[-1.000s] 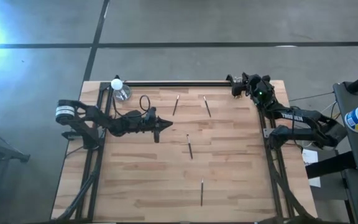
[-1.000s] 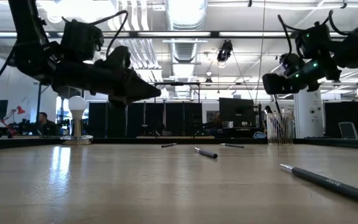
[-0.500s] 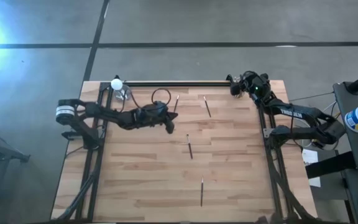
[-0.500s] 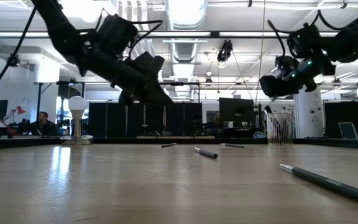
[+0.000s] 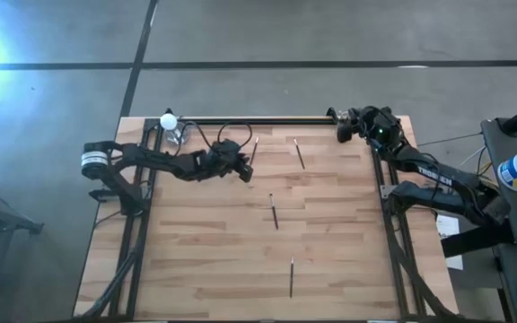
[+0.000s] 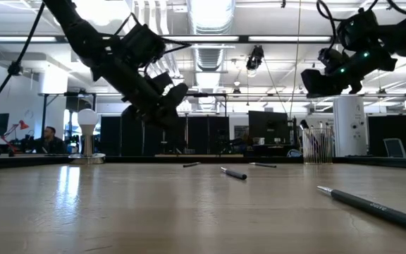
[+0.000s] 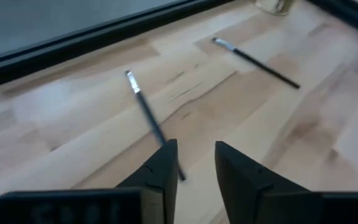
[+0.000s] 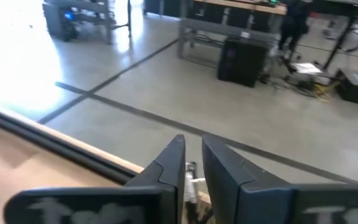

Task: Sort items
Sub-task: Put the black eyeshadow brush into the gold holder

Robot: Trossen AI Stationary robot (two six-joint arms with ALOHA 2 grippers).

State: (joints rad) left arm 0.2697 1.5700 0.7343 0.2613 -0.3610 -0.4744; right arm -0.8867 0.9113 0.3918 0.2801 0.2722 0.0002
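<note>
1. Items: four thin dark sticks lie loose on the table (image 5: 196, 269), none held by me.
2. My left gripper (image 5: 242, 170) hangs above the far-left-centre boards, fingers (image 7: 160, 171) narrowly parted, nothing between them.
3. Nearest stick (image 5: 253, 151), seen from the left wrist at (image 7: 151, 124), lies just beside my left fingertips, on their far side.
4. Second stick (image 5: 300, 153), seen from the left wrist at (image 7: 257, 60), lies to the right of it, well apart.
5. Third stick (image 5: 274, 212) is mid-table, nearer than my left gripper.
6. Fourth stick (image 5: 292, 276) lies near the near edge; in the low view it is at (image 6: 372, 205).
7. My right gripper (image 5: 341, 128) waits over the far-right corner, fingers (image 8: 169, 165) narrowly apart, empty.
8. Gold wire holder (image 6: 318, 145) stands at the far right with thin sticks inside.
9. White bulb (image 5: 168, 120) sits at the far-left corner.
</note>
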